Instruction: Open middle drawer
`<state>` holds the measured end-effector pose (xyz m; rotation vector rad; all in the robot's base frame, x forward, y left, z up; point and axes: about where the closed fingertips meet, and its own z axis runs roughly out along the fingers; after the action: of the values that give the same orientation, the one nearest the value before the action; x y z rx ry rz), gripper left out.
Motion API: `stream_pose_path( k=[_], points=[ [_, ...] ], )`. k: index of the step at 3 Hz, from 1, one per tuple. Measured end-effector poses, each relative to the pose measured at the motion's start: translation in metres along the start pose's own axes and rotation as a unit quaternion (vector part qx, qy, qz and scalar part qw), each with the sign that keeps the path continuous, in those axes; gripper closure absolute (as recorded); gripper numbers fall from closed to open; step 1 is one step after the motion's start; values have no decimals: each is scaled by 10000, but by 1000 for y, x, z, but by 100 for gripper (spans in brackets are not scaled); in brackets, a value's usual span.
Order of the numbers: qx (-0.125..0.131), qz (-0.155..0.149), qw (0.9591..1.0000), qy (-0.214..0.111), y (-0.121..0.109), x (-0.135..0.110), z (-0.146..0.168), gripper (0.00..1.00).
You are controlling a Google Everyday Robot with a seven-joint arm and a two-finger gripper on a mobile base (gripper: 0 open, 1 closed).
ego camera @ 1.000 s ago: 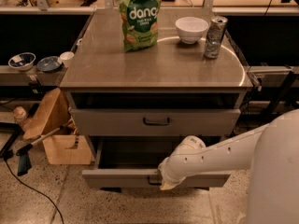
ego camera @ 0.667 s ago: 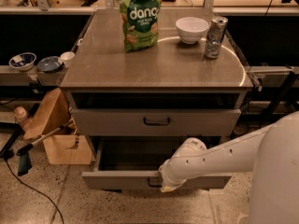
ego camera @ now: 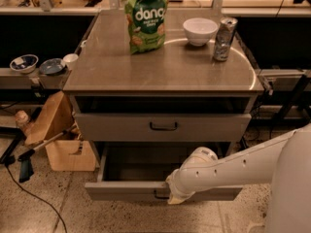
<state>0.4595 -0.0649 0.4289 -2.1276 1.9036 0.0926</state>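
Note:
The middle drawer is a wide, shallow grey drawer. It stands pulled well out from the cabinet, and its dark empty inside shows. Its small dark bar handle sits at the centre of the front. My gripper is at the end of the white arm, right at that handle and touching the drawer front. The arm reaches in from the right. The taller-fronted grey drawer above is pushed in. The lowest drawer is hidden under the open one.
On the cabinet top stand a green snack bag, a white bowl and a can. A cardboard box and a long-handled tool lie on the floor at the left. Bowls sit on a low shelf at the left.
The middle drawer has slid a little further out toward the camera, and my gripper and arm have moved with its handle.

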Motion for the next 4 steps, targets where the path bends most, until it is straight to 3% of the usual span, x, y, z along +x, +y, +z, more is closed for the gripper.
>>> stream_pose_path(
  k=[1, 2, 4],
  points=[
    [-89, -3, 10000, -29, 22, -1, -4, 100],
    [-91, -54, 9999, -40, 22, -5, -1, 100],
    [-226, 136, 9996, -18, 68, -1, -8, 100]
  ],
)
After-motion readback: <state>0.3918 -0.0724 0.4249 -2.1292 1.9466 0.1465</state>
